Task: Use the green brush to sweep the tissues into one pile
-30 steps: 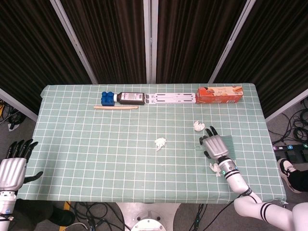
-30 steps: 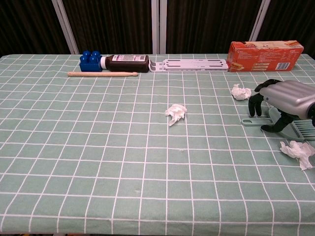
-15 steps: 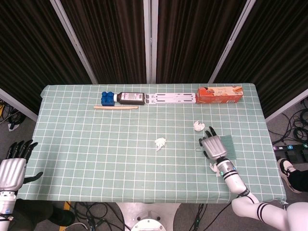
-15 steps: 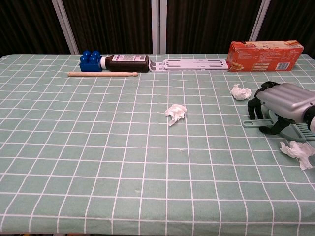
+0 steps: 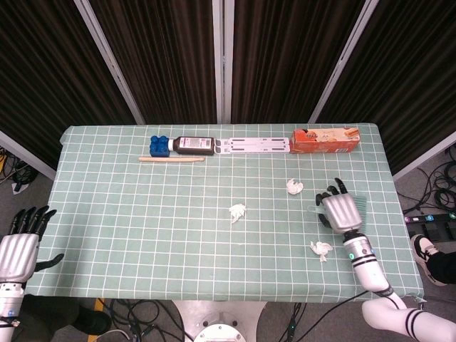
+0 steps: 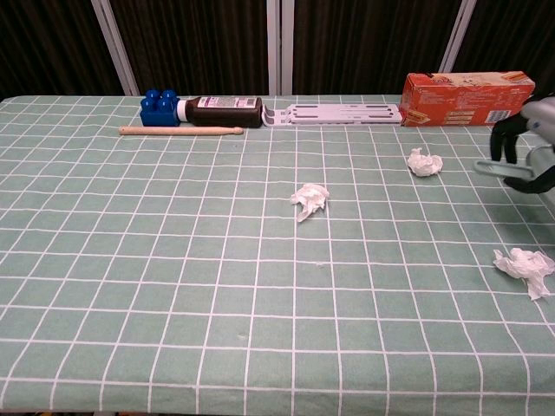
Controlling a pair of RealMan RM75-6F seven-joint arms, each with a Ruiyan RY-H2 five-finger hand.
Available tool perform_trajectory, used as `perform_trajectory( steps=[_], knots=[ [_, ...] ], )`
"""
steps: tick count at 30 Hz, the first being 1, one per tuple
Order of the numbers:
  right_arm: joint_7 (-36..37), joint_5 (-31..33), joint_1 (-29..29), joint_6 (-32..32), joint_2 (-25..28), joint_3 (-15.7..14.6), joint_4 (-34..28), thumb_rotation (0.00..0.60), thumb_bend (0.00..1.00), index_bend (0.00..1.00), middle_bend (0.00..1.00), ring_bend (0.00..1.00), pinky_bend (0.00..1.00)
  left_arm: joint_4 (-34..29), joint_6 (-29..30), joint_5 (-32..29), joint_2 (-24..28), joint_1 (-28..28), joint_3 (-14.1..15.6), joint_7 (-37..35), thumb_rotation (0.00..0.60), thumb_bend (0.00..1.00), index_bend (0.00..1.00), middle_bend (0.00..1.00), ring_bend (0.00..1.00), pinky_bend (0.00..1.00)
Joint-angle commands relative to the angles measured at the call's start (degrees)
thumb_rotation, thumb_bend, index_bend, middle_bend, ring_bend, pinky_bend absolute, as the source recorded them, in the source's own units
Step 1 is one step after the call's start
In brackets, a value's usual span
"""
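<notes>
My right hand [image 5: 340,211] grips the green brush [image 5: 360,205] and holds it lifted above the table's right side; in the chest view the right hand [image 6: 526,144] sits at the right frame edge with the brush handle [image 6: 496,166] poking left. Three crumpled white tissues lie apart: one [image 5: 294,187] [image 6: 424,161] just left of the hand, one [image 5: 237,212] [image 6: 310,198] mid-table, one [image 5: 320,249] [image 6: 524,263] near the front right. My left hand [image 5: 18,246] hangs off the table's front left corner, fingers apart and holding nothing.
Along the far edge stand a blue block [image 5: 159,145], a dark bottle [image 5: 194,145] lying on its side, a white rail [image 5: 253,146] and an orange box [image 5: 324,140]. A wooden stick [image 5: 171,159] lies in front of the block.
The right hand closed on the brush, lifted it off the cloth and carried it right and back. The front-right tissue, earlier partly covered, now lies in plain sight. The left hand stayed still.
</notes>
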Motion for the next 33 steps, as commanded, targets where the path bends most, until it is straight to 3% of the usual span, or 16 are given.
perform_trajectory(
  steps=[1, 7, 16, 21, 33],
  knots=[
    [8.05, 0.7, -4.47, 4.0, 6.11, 0.85, -7.27, 0.6, 0.33, 0.62, 0.6, 0.26, 0.1, -0.25, -0.05, 0.02, 0.09, -0.12, -0.08, 0.27, 0.6, 0.0, 0.12, 0.08, 0.04, 0.05],
    [23.82, 0.28, -9.43, 5.83, 9.07, -0.22, -14.17, 0.6, 0.34, 0.62, 0.61, 0.28, 0.1, -0.96, -0.43, 0.34, 0.32, -0.59, -0.17, 0.62, 0.6, 0.0, 0.12, 0.08, 0.04, 0.05],
    [30.76, -0.84, -12.17, 5.83, 6.22, -2.43, -17.4, 0.6, 0.35, 0.62, 0.61, 0.28, 0.1, -1.42, -0.09, 0.4, 0.91, -0.42, -0.14, 0.14, 0.6, 0.0, 0.12, 0.08, 0.04, 0.05],
    [30.46, -0.97, -10.91, 4.46, 2.17, -1.66, -15.7, 0.6, 0.35, 0.62, 0.61, 0.29, 0.1, -1.22, -0.15, 0.64, 0.84, -0.46, -0.01, -0.25, 0.6, 0.0, 0.12, 0.08, 0.04, 0.05],
    [23.12, 0.74, -2.41, -0.12, -10.69, 4.52, -7.99, 0.6, 0.35, 0.62, 0.61, 0.3, 0.09, -1.45, 0.5, 0.76, 0.89, 0.1, 0.3, -0.8, 0.6, 0.0, 0.12, 0.08, 0.04, 0.05]
  ],
)
